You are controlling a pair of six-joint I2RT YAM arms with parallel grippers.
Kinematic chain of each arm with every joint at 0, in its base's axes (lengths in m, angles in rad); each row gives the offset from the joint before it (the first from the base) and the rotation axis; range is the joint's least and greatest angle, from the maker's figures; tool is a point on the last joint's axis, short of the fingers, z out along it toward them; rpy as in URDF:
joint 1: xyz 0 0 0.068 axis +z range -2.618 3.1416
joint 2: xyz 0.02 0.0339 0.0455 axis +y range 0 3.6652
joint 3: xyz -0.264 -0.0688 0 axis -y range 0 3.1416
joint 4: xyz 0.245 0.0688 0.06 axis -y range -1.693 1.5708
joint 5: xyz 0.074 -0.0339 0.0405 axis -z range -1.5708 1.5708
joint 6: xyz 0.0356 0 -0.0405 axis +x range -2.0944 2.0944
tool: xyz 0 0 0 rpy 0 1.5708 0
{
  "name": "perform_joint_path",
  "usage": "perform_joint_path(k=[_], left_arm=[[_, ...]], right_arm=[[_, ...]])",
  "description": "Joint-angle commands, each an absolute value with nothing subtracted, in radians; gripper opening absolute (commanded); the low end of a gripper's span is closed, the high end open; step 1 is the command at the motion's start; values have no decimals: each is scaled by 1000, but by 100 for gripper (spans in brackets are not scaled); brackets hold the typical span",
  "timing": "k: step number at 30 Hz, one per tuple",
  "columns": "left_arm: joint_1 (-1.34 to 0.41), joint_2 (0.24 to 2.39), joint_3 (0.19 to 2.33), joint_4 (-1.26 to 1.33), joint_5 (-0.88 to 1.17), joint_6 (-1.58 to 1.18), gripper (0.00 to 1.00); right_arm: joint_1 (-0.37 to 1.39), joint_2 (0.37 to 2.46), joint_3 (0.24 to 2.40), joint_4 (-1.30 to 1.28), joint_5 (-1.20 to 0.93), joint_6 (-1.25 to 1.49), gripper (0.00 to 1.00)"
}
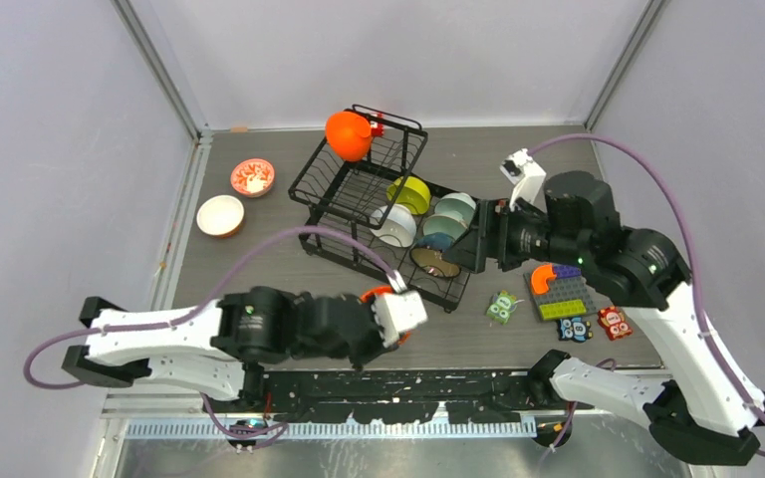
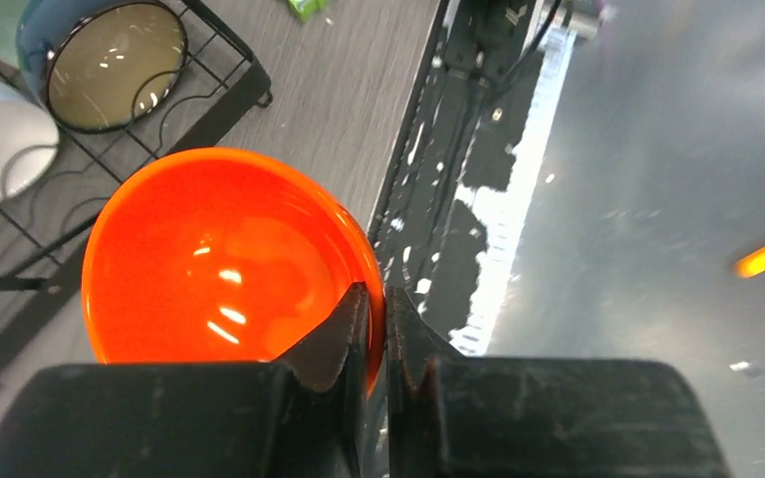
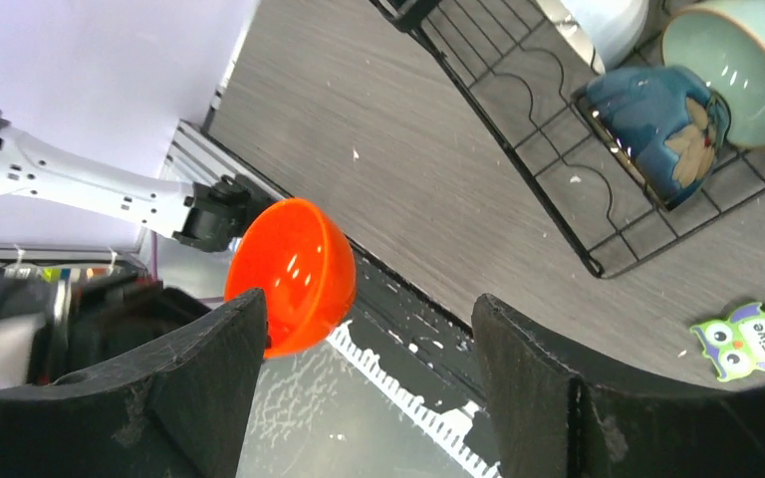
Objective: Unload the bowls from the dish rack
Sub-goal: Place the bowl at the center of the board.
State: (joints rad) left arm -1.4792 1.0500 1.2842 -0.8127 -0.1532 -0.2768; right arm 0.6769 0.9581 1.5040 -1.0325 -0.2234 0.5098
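Observation:
The black wire dish rack (image 1: 331,184) stands mid-table, with an orange bowl (image 1: 349,134) on its upper basket. The lower tier holds a lime-yellow bowl (image 1: 410,193), a white bowl (image 1: 394,226), a mint bowl (image 1: 455,209), and a blue bowl with tan inside (image 2: 115,65). My left gripper (image 2: 379,299) is shut on the rim of a second orange bowl (image 2: 224,259), held over the table's near edge in front of the rack. My right gripper (image 3: 369,309) is open and empty beside the rack's right end (image 1: 463,249).
A red-patterned white bowl (image 1: 252,177) and a plain white bowl (image 1: 220,215) sit on the table at the left. Toy blocks (image 1: 563,292) and owl cards (image 1: 502,307) lie right of the rack. Walls close in the back and sides.

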Motion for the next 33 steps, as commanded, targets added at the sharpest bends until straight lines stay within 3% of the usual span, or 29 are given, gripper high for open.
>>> perform_joint_path(k=[1, 14, 25, 33], left_arm=[[-1620, 1112, 1297, -843, -430, -70, 0], [-1660, 1061, 1172, -794, -384, 126, 0], [-1667, 1049, 1164, -809, -360, 107, 0], [-1669, 1037, 1154, -816, -356, 86, 0]], right_arm=[[697, 1008, 1576, -1130, -250, 500, 78], [1079, 1182, 1584, -1225, 65, 538, 77], [1122, 1324, 1600, -1115, 109, 557, 70], [1163, 1395, 1617, -1107, 140, 551, 56]])
